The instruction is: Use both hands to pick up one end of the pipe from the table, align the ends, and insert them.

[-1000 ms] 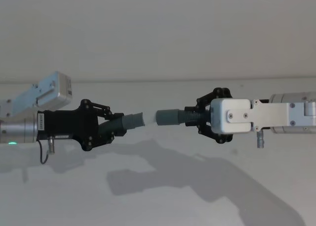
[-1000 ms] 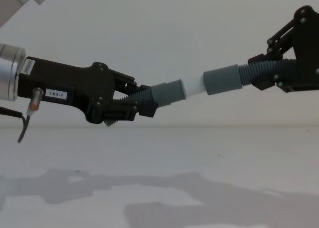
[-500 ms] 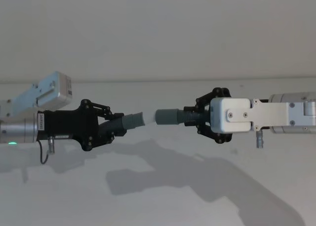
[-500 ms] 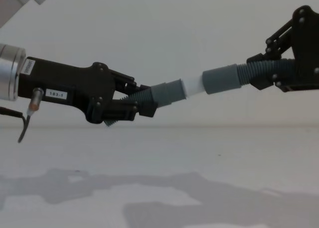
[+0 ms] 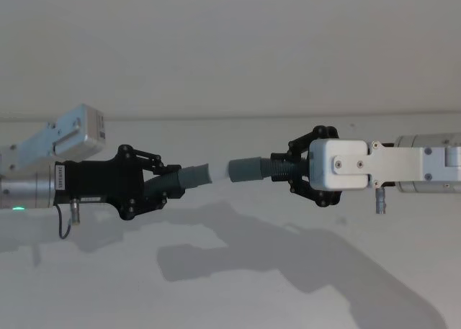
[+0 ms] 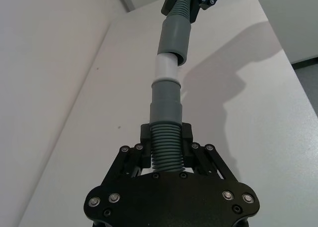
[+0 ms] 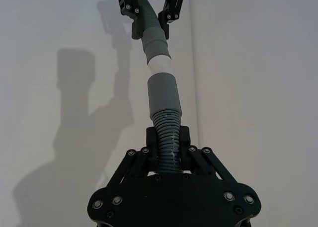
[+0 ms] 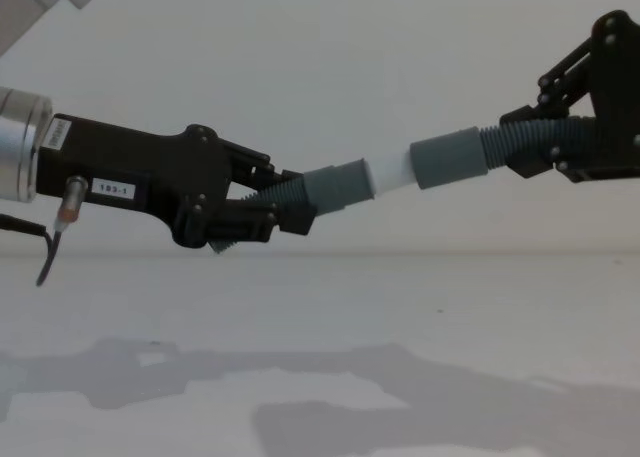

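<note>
chest: white tip [image 8: 392, 174] meets socket [image 8: 450, 158] | head: gap

There are two grippers: the left gripper [image 5: 171, 187] and the right gripper [image 5: 282, 170]. There are two hose pieces: the left hose piece [image 5: 189, 178] and the right hose piece [image 5: 252, 169]. There are two grey cuffs, one on each piece. There is one white tip [image 8: 390, 176]. There are two small white labels [image 8: 111, 189]. There is one desk [image 8: 330, 317].

Black screw-studded left gripper [image 8: 275, 212] with "183-1" label [image 8: 112, 189], silver wrist [image 8: 22, 157].
</note>
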You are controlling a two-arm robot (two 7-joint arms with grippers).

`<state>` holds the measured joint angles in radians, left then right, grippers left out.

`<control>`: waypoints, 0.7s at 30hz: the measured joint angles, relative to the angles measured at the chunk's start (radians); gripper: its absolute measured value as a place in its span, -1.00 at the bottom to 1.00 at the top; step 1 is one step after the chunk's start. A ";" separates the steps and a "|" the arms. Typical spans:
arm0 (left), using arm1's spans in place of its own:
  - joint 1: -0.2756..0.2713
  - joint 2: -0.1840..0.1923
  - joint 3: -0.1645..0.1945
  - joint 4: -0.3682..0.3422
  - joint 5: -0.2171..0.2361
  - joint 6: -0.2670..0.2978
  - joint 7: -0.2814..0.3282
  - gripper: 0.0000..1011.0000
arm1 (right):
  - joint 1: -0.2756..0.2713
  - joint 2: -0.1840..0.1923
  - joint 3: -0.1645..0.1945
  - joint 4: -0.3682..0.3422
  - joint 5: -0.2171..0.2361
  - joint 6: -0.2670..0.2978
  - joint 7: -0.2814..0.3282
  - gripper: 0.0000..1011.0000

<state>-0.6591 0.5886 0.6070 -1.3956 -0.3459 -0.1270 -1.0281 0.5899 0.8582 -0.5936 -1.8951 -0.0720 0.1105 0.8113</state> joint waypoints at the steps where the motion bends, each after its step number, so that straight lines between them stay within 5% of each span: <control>1: 0.000 0.000 0.000 0.000 0.000 0.000 0.000 -0.39 | 0.000 0.000 0.000 0.001 0.000 0.000 0.000 -0.56; 21: 0.000 0.000 0.000 0.000 0.000 0.000 0.000 -0.39 | 0.006 -0.004 -0.004 -0.002 0.002 0.007 0.002 -0.56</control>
<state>-0.6591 0.5888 0.6068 -1.3953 -0.3456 -0.1269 -1.0279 0.5954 0.8539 -0.5979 -1.8967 -0.0695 0.1177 0.8132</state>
